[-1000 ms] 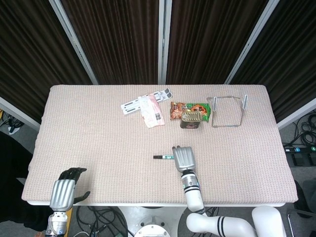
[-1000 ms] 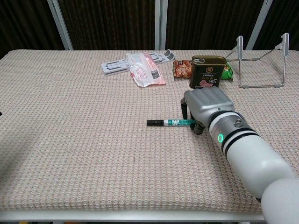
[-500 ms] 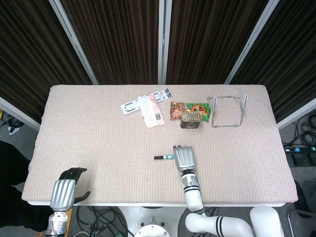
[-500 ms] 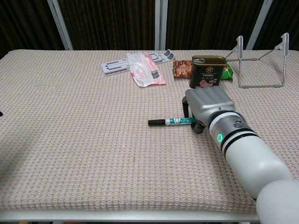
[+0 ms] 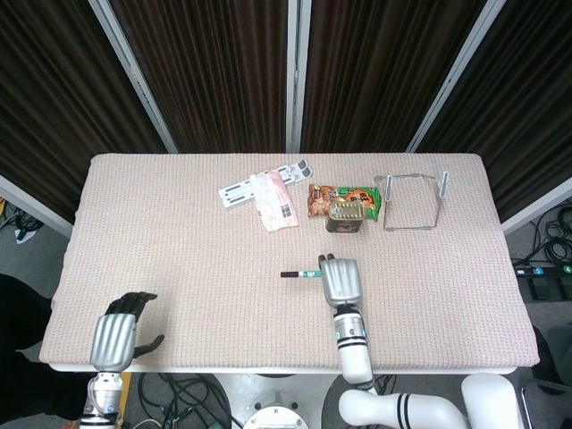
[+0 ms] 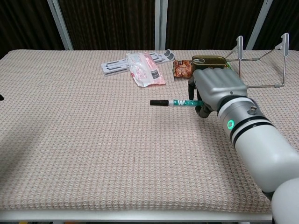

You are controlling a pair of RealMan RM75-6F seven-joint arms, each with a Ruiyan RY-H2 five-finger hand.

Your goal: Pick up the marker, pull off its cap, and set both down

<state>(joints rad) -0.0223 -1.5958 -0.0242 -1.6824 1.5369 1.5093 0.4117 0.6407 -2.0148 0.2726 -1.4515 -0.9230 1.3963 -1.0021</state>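
Fingers [image 6: 196, 94] of the right hand [image 6: 216, 88] wrap the slim green-and-white marker [image 6: 178, 102], seemingly lifted: light, rigid, slick; its black cap [image 6: 158, 102] juts free for the open left hand [image 5: 116, 338].

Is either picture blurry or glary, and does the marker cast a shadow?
Head view: sharp, evenly lit, no glare; the marker is small. Chest view: the right hand is crisp, with soft shine on its shell; I can't make out a shadow under the marker.
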